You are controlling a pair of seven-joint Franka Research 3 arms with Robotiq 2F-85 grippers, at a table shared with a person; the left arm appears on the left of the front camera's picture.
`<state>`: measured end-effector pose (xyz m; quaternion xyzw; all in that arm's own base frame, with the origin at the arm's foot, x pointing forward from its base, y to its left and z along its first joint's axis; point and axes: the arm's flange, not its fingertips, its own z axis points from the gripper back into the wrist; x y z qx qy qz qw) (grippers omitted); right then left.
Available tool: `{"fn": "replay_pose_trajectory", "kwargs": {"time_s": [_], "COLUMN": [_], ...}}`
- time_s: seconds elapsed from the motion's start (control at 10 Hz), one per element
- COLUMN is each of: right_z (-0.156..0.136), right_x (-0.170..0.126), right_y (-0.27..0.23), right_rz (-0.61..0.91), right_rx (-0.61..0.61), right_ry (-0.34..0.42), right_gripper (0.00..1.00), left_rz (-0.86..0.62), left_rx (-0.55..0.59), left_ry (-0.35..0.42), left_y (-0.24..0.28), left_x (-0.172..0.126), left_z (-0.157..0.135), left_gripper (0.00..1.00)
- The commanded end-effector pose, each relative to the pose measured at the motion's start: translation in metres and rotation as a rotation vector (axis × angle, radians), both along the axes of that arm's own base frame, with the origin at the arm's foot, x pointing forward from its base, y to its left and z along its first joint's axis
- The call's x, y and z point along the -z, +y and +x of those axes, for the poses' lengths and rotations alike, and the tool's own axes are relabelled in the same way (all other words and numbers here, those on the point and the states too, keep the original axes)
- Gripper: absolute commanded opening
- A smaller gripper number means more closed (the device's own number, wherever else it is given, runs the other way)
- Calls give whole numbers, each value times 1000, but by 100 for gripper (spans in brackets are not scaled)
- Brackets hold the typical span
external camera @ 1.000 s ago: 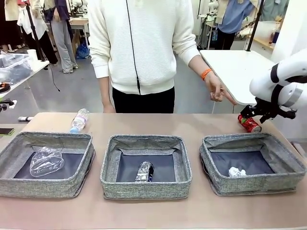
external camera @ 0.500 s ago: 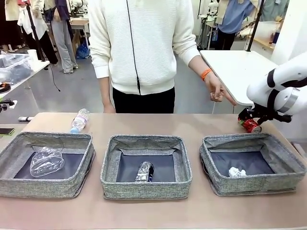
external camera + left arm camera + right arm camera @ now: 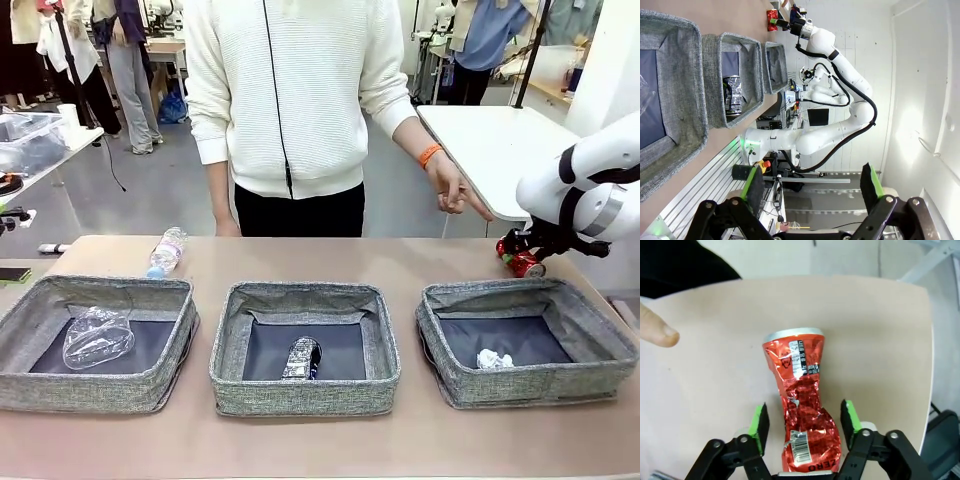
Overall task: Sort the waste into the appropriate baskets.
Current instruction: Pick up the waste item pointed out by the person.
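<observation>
Straddling the red can [image 3: 799, 385], the right gripper [image 3: 804, 412] has its green pads [image 3: 760, 421] apart, one on each side of the can's crushed middle. A thin gap shows on both sides, so nothing is clamped. The red can lies on its side on the table [image 3: 400, 255] at the far right corner, just beyond the right basket [image 3: 520, 291]. A person's hand [image 3: 452, 190] hangs near it, one finger pointing down toward that corner. The left gripper [image 3: 811, 175] has its fingers wide apart with nothing between them. Three baskets sit in a row along the near side of the table. The left basket [image 3: 40, 300] holds a crushed clear bottle [image 3: 97, 337], the middle basket [image 3: 300, 293] holds a dark can [image 3: 301, 358], and the right basket holds a paper ball [image 3: 492, 358]. A second bottle [image 3: 166, 250] lies on the table at far left, just behind the left basket.
</observation>
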<state>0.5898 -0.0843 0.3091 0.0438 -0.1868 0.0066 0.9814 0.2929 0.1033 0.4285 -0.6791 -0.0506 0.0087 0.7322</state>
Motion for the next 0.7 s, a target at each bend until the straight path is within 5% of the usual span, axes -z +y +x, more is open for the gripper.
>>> {"fn": "replay_pose_trajectory", "kwargs": {"time_s": [0.0, 0.3, 0.6], "right_z": [-3, -5, -5], "right_x": [2, 6, 7], "right_y": [-5, -5, -6], "right_rz": [25, 34, 40], "right_rx": [-20, -31, -23], "right_ry": [-17, 4, 7], "right_gripper": [0, 7, 0], "left_rz": [-1, -1, -1], "left_rx": [0, 0, 0], "left_ry": [-1, -1, -1], "left_y": [0, 0, 0], "left_x": [-2, -2, -2], "left_z": [-3, -3, -3], "left_gripper": [100, 100, 100]}}
